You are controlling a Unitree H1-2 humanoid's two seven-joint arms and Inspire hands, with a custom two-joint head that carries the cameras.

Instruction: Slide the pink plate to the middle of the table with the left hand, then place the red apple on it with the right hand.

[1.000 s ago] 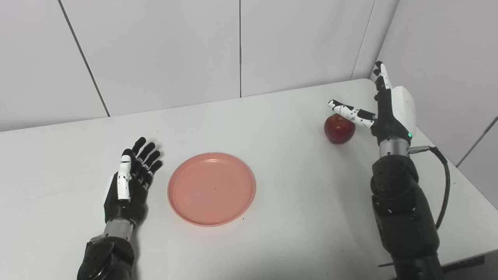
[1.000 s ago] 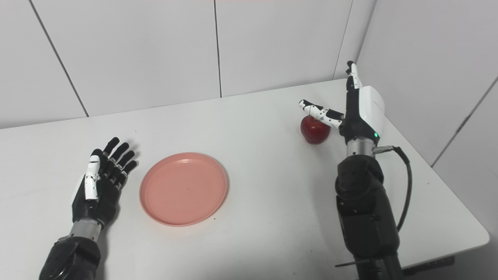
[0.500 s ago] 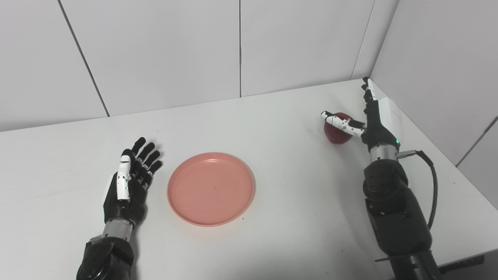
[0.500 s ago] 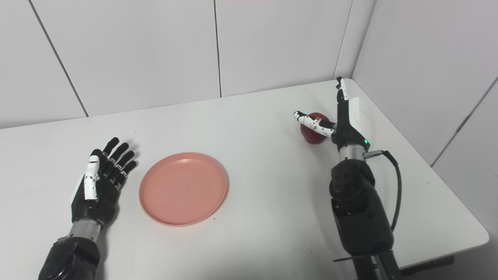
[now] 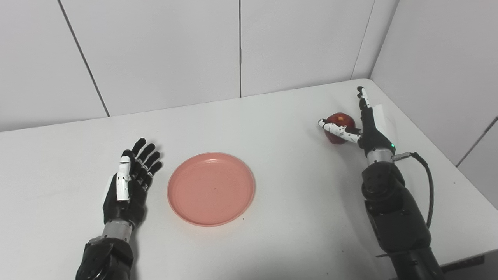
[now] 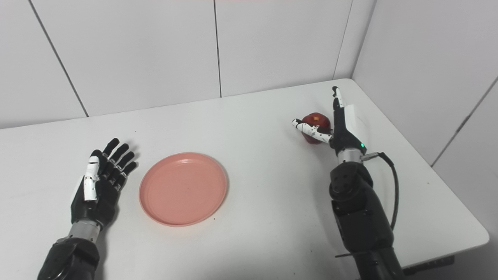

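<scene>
Right hand (image 5: 365,130) is spread open, red apple (image 5: 339,121) sitting between thumb and fingers (image 5: 362,99), not gripped yet.

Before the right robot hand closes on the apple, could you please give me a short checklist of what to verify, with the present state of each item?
1. Pink plate near the middle of the table and holding nothing: ok.
2. Left robot hand open and apart from the plate, lying beside its left rim: ok.
3. Red apple resting on the table near the far right corner: ok.
4. Right robot hand open and around the apple, thumb in front, fingers at its right side: ok.
5. Firm contact on the apple: cannot tell.
6. Path from apple to plate free of other things: ok.
</scene>
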